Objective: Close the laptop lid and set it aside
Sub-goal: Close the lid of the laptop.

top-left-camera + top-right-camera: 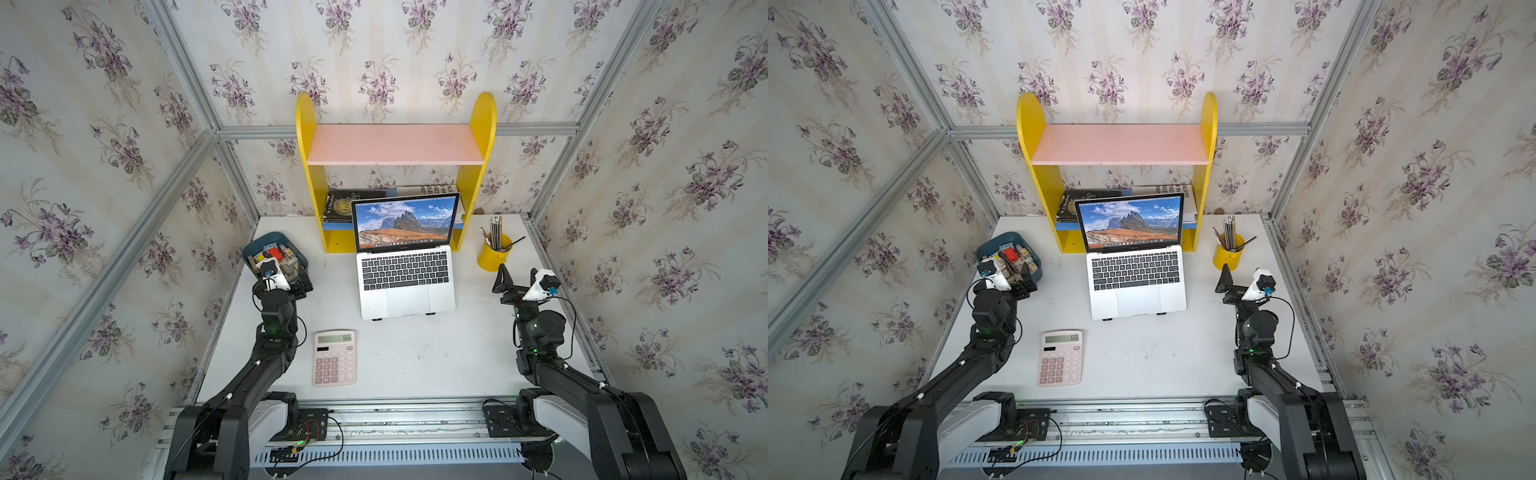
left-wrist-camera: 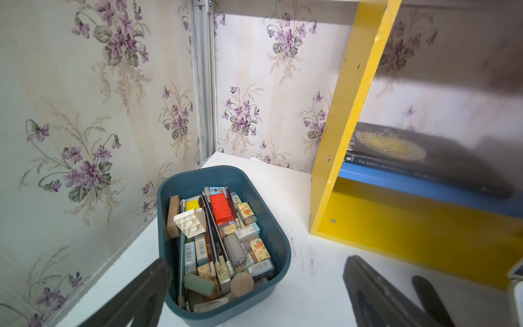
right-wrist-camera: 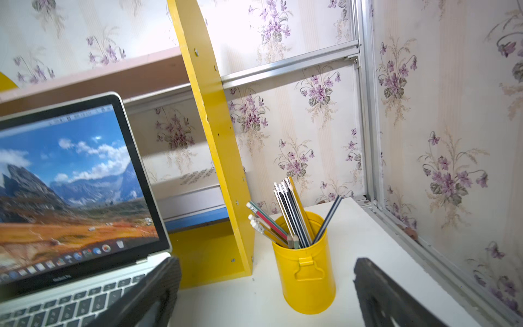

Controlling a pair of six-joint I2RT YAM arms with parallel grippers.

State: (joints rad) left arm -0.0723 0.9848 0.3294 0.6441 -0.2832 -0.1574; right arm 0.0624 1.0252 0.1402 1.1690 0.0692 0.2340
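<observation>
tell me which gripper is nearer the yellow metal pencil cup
Right. The right gripper sits just in front of the yellow metal pencil cup, apart from it; the left gripper hangs over the blue plastic bin, left of the silver laptop.

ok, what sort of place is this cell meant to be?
Probably a mock home study desk built inside a test cell: an open laptop on a white table, a yellow shelf with books, a pencil cup, and floral wallpaper on an aluminium frame.
</observation>
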